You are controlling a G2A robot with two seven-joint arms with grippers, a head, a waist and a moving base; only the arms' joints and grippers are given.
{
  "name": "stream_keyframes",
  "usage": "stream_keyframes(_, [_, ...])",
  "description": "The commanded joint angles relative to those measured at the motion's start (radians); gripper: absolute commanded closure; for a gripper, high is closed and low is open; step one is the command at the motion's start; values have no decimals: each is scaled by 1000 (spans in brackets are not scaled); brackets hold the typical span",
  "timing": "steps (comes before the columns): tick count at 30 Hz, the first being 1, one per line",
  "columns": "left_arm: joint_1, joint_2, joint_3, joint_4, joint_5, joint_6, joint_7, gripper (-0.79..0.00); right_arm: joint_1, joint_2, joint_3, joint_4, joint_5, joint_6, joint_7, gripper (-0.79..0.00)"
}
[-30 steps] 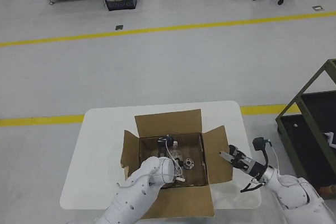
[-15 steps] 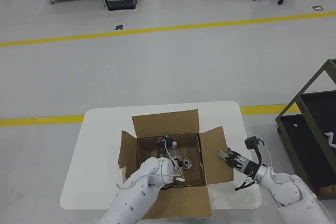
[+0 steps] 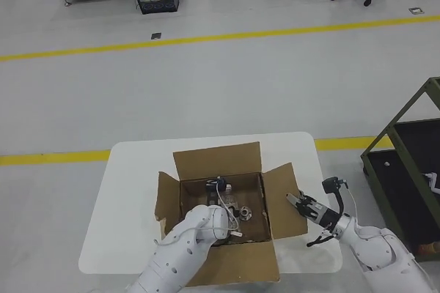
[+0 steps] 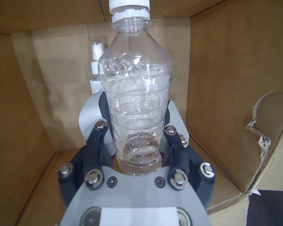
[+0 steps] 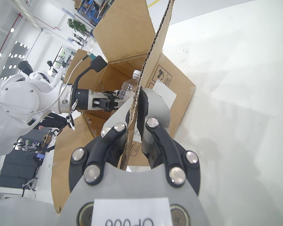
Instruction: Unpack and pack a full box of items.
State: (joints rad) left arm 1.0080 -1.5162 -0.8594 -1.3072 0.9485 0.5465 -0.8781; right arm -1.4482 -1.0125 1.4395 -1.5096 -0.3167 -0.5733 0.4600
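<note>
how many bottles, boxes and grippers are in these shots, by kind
bottles: 2, the clear bottle and a small white spray bottle behind it
cardboard box: 1
grippers: 2, the left gripper shut on the clear bottle, the right gripper shut on a flap of the box
total: 5

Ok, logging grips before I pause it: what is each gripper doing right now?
Left gripper: closed on the clear bottle.
Right gripper: closed on the box flap.
</note>
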Motion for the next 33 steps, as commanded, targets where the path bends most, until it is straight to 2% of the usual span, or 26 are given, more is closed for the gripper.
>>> stream_keyframes(1, [1,0,-3,-10,1,0,-4,0,-1,1,7,-5,4,4,-2,0])
stream_keyframes(20, [55,25,-87,-283,32,-25,-106,0,-19,18,117,-17,107,42,77,0])
stream_keyframes(33, [105,52,-177,-495,110,-22,-225,0,-9,22,130,8,115,36,100,0])
